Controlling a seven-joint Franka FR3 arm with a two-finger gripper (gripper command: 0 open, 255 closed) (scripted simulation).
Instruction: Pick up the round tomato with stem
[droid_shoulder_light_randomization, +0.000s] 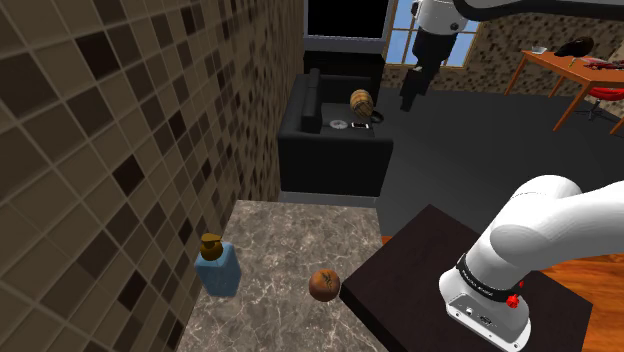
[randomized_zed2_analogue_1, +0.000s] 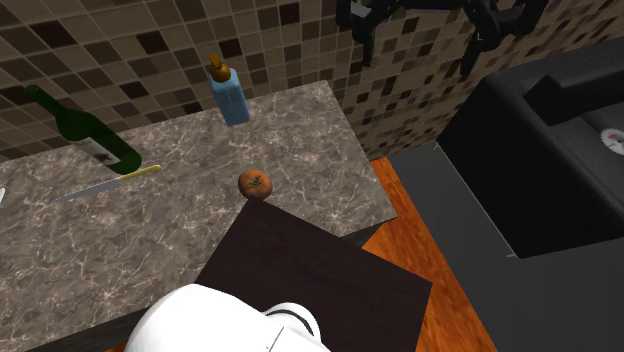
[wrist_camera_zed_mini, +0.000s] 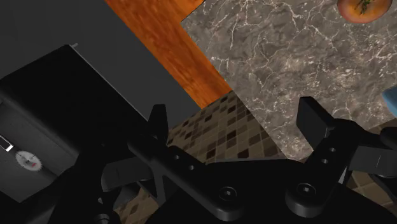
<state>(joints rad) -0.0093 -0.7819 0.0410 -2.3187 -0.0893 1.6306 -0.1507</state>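
Note:
The round tomato (droid_shoulder_light_randomization: 324, 285) is brownish-orange with a small green stem and rests on the marble counter (droid_shoulder_light_randomization: 270, 240), close to the dark stand (droid_shoulder_light_randomization: 430, 270). It also appears mid-counter in the second exterior view (randomized_zed2_analogue_1: 255, 183) and far beyond the fingertips in the wrist view (wrist_camera_zed_mini: 364, 6). My gripper (droid_shoulder_light_randomization: 411, 98) hangs high above the floor past the counter's far end, well away from the tomato. The two black fingers (wrist_camera_zed_mini: 159, 124) stand wide apart with nothing between them; the gripper (wrist_camera_zed_mini: 235, 121) is open. From the second exterior camera the gripper (randomized_zed2_analogue_1: 415, 45) sits at the top edge.
A blue bottle with a brown top (droid_shoulder_light_randomization: 217, 265) stands by the tiled wall (droid_shoulder_light_randomization: 100, 150). A green bottle (randomized_zed2_analogue_1: 90, 135) and a knife (randomized_zed2_analogue_1: 105, 183) lie further along the counter. A black sofa-like unit (droid_shoulder_light_randomization: 335, 140) is on the floor beyond, and an orange table (droid_shoulder_light_randomization: 570, 70) at the far right.

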